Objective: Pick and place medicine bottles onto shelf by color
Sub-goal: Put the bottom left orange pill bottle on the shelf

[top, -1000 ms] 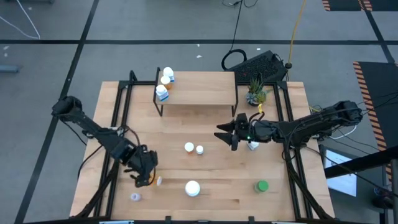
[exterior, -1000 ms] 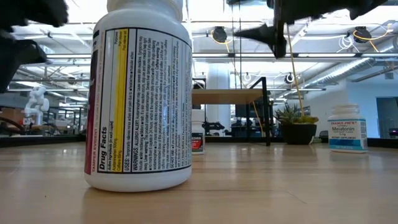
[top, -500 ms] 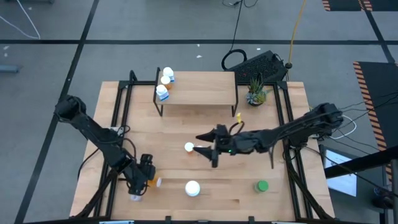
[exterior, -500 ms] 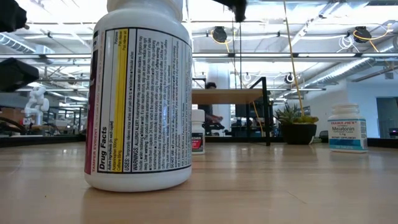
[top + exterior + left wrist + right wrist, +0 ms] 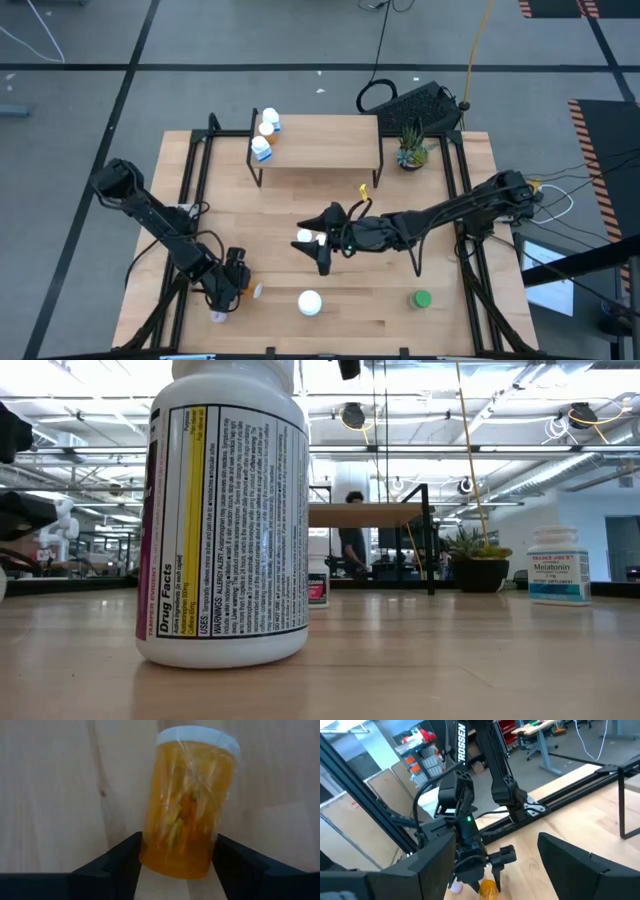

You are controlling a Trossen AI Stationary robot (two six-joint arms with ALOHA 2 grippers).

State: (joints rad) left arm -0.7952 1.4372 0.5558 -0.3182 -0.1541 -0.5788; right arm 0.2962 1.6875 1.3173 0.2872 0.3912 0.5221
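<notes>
Starting at the table's near-left corner, we find the left gripper (image 5: 232, 284) low over the wood with its fingers (image 5: 120, 862) set on either side of an orange bottle (image 5: 186, 805), touching its lower body, so we judge the step in hand to be the pick of this bottle; whether the grip is already firm we cannot tell for sure, though it looks closed on it. The bottle lies on its side on the tabletop (image 5: 350, 275), its long axis running away from the gripper and its white cap pointing outward, slightly tilted from the fingers' line. Next we would need to lift it, turn it upright and carry it to the shelf (image 5: 320, 145) at the far side, where three bottles (image 5: 265, 125) already stand at the left end, one of them orange. Moving rightward, a big white bottle (image 5: 309, 302) stands near the front edge, and the right gripper (image 5: 322, 240), fingers spread and empty, hovers over two small bottles (image 5: 305, 237) at mid-table. Farther right stands a green-capped bottle (image 5: 422, 298).
</notes>
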